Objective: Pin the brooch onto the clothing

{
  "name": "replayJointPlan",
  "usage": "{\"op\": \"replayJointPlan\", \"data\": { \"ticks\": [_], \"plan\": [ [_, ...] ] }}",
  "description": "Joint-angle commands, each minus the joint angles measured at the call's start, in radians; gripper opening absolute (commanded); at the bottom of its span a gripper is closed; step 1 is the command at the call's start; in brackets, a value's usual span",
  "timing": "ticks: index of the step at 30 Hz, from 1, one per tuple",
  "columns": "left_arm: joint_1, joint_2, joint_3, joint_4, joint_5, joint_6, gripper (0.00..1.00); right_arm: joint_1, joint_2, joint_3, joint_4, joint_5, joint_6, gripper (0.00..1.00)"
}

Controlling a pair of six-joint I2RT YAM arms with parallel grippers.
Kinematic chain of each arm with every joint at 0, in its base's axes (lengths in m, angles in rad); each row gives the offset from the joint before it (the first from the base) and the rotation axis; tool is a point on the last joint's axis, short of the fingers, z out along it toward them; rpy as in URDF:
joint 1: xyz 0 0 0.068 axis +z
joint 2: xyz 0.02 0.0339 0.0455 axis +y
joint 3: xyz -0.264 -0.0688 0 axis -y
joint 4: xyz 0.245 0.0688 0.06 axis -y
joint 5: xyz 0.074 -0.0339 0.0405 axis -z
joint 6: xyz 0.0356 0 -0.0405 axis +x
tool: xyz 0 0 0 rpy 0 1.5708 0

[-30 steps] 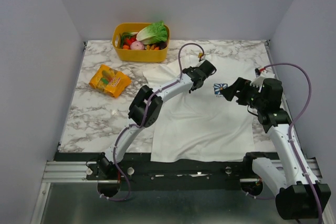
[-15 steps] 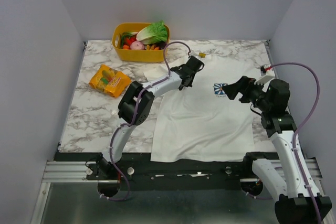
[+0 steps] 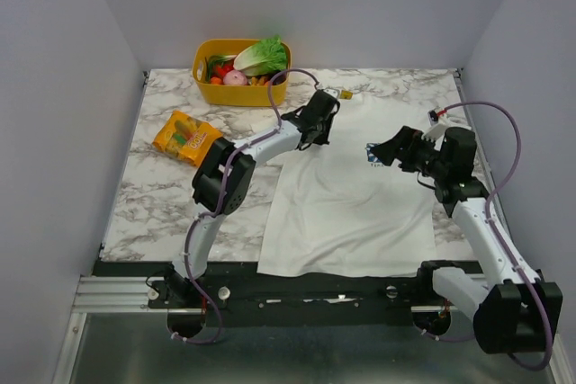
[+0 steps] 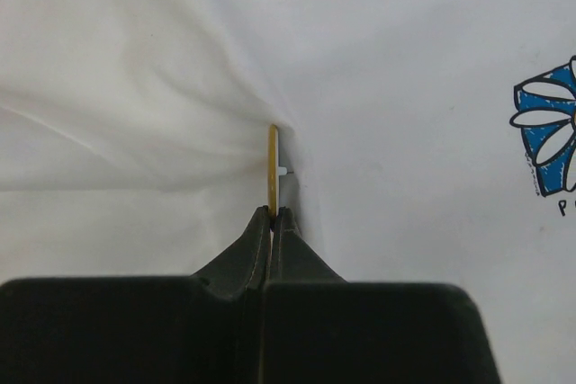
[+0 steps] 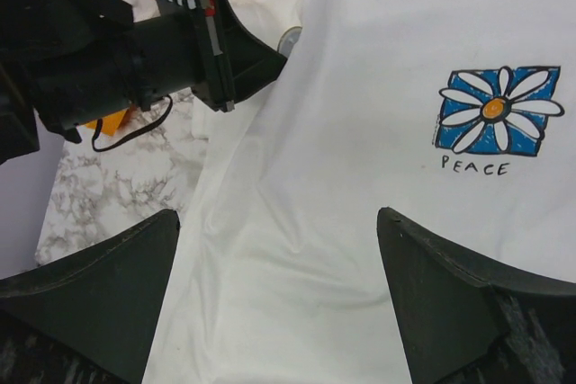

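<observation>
The white T-shirt lies flat, with its blue flower print and a yellow collar tag. My left gripper is over the shirt's left shoulder and is shut on the gold brooch. The brooch shows edge-on, and its short pin touches a fold of cloth. In the right wrist view the left gripper comes in from the left with the brooch at its tip. My right gripper is open and empty above the chest, beside the print.
A yellow basket of vegetables stands at the back left. An orange snack packet lies on the marble table left of the shirt. Purple cables loop over both arms.
My left gripper has stayed almost in place with the brooch, at the left shoulder. My right gripper has moved left toward the print.
</observation>
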Motion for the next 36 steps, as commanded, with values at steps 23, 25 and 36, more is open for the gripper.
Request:
{"op": "replayJointPlan", "data": {
  "ticks": [23,25,36],
  "plan": [
    [0.057,-0.225,-0.303,0.418,0.359,-0.02,0.0,0.153,0.636,0.204,0.255,-0.052,0.041,0.66],
    [0.057,-0.245,-0.334,0.463,0.382,-0.023,0.0,0.153,0.679,0.221,0.289,-0.063,0.047,0.55],
    [0.059,-0.283,-0.372,0.509,0.407,-0.007,0.0,0.152,0.757,0.264,0.432,-0.135,0.076,0.49]
  ]
}}
